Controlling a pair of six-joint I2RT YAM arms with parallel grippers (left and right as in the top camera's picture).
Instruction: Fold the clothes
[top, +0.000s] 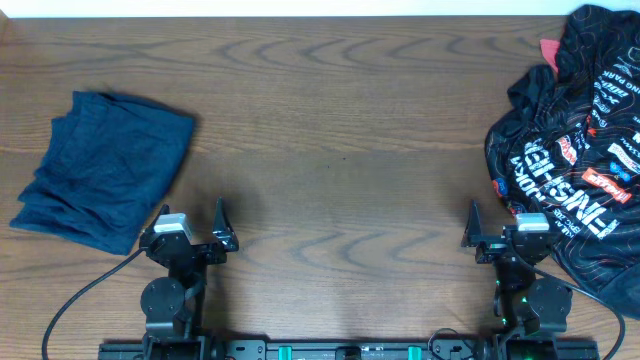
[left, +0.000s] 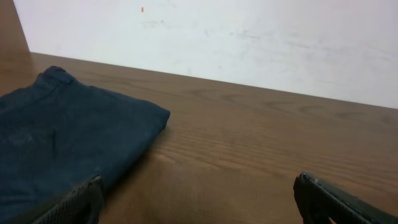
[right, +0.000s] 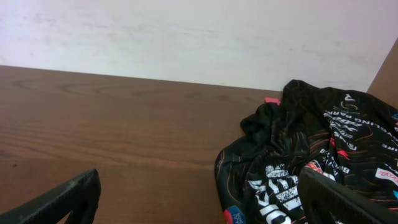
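Black jersey (top: 575, 150) crumpled, thin, printed; navy garment (top: 105, 170) folded flat, matte. Left fingers (top: 221, 216) and right fingers (top: 472, 224) spread apart.

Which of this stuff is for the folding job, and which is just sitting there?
For the job: crumpled black jersey; navy-blue garment, looking folded; coral-pink cloth behind the jersey.
Just there: wooden table; white wall.

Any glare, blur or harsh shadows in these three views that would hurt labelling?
Overhead: even light, sharp, no glare or hard shadows; the black jersey is cropped at the right edge. Left wrist: wall bright and washed out, near fingers dark and soft. Right wrist: same bright wall, jersey lettering soft yet visible.
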